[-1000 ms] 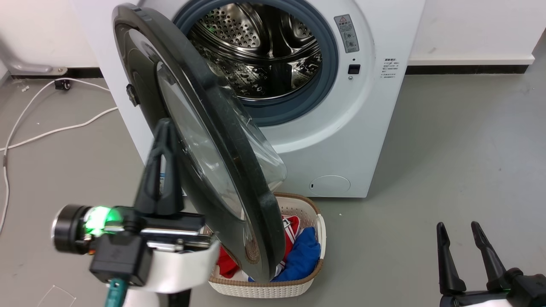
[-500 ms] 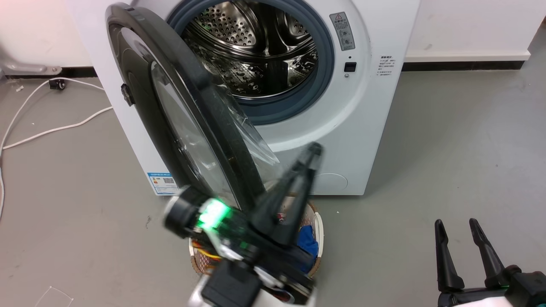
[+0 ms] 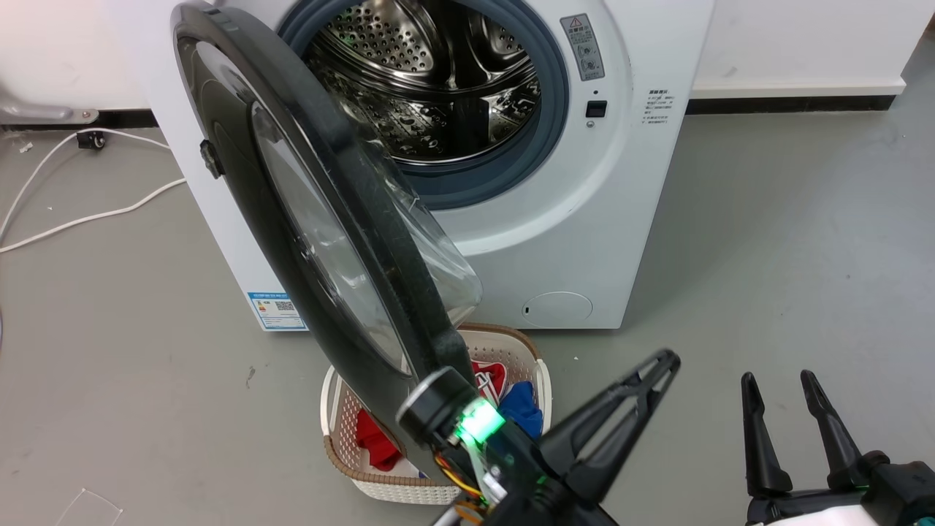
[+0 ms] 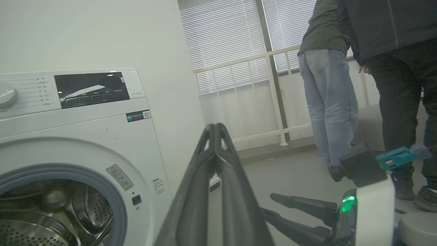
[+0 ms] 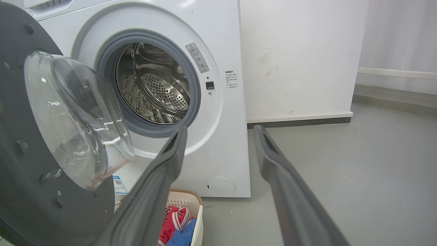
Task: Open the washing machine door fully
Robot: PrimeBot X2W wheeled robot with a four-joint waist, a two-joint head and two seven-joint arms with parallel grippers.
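Below the washing machine door (image 3: 380, 241), the left pincer (image 3: 661, 363) has swung rightward.

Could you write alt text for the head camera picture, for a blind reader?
The round black washing machine door stands swung out, baring the steel drum. Beneath it sits a basket of red and blue clothes; the left gripper is shut, the right gripper open.

The grey floor (image 3: 767, 241) carries the washing machine (image 3: 555, 241), a woven basket (image 3: 380, 488) and a white cable (image 3: 88, 217).
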